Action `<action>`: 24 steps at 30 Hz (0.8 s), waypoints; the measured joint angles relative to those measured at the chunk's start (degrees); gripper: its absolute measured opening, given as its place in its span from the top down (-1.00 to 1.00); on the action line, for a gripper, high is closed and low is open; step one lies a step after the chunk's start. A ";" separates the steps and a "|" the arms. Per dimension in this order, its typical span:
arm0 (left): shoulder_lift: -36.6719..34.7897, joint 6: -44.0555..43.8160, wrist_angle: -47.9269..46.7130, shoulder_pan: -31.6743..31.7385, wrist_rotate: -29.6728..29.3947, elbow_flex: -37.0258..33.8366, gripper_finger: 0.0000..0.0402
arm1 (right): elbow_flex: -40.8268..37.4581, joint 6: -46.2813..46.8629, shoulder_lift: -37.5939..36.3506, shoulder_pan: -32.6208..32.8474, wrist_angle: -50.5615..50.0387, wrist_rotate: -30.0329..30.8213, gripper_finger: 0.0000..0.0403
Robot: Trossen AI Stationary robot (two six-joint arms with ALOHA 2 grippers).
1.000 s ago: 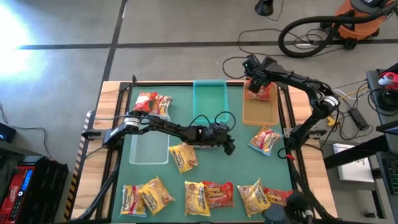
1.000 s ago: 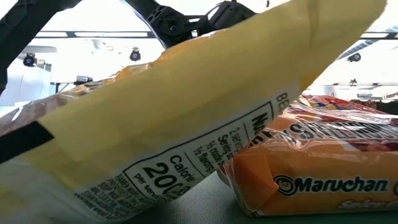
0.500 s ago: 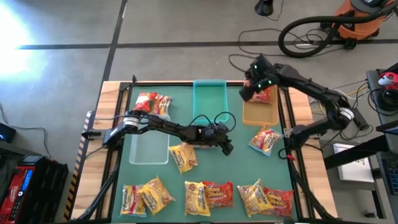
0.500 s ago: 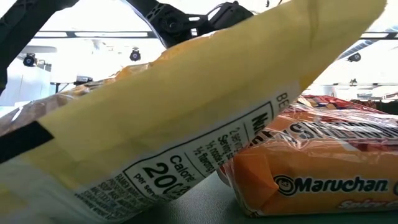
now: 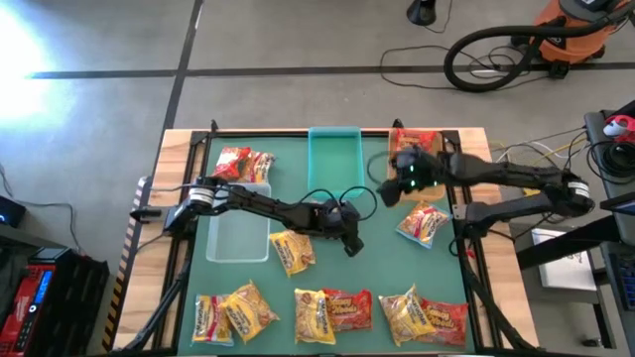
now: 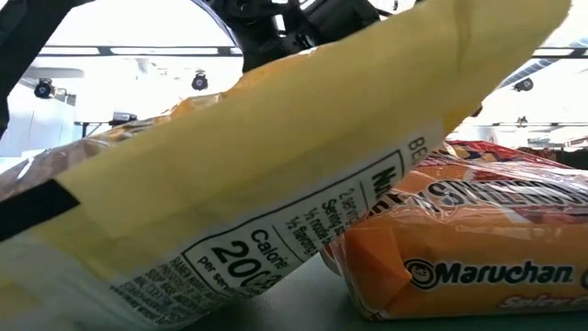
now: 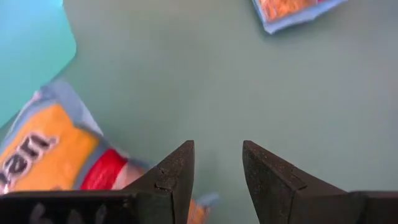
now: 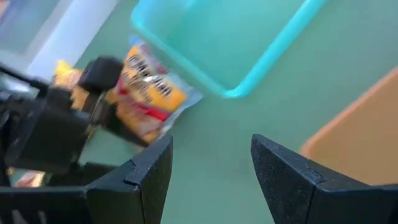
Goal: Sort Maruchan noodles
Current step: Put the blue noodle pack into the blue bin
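Observation:
Maruchan noodle packets lie scattered on the green mat: two red ones [image 5: 243, 164] at the clear tray's far end, a yellow one [image 5: 293, 250] mid-table, one [image 5: 422, 223] at the right, and several in a near row [image 5: 332, 309]. Another packet [image 5: 417, 142] lies in the far end of the tan tray [image 8: 354, 137]. My left gripper [image 7: 217, 146] hovers open over bare mat mid-table [image 5: 354, 246], with an orange-yellow packet [image 7: 50, 155] beside it. My right gripper [image 8: 211, 140] is open, empty, above the mat between the teal and tan trays [image 5: 390, 193].
The teal tray [image 5: 334, 159] stands at the far middle and the clear tray [image 5: 238, 233] at the left. In the low view a yellow packet [image 6: 276, 202] and an orange one [image 6: 478, 267] fill the picture right before the camera. Cables loop by the left wrist [image 5: 332, 193].
My right gripper has swung from the tan tray's far end toward the table's near side and middle, rolling and turning as it went, and stayed open. The packet in the tan tray has stayed where it lay. My left gripper has crept a little toward the near edge.

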 joint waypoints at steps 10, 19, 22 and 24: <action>-3.53 -12.41 -11.66 -4.08 -15.96 0.06 0.41 | -4.52 8.51 2.32 12.07 8.87 4.68 -0.02; -3.28 -31.99 -23.92 -3.80 -19.41 -0.04 0.41 | -4.53 8.72 2.59 14.58 8.79 4.90 -0.02; -3.20 -34.30 -23.68 -3.88 -19.34 0.01 0.41 | -4.52 9.08 2.20 15.30 8.79 4.55 -0.02; -3.06 -36.55 -23.37 -3.89 -19.27 0.13 0.41 | -4.52 9.26 2.13 15.94 8.74 4.45 -0.02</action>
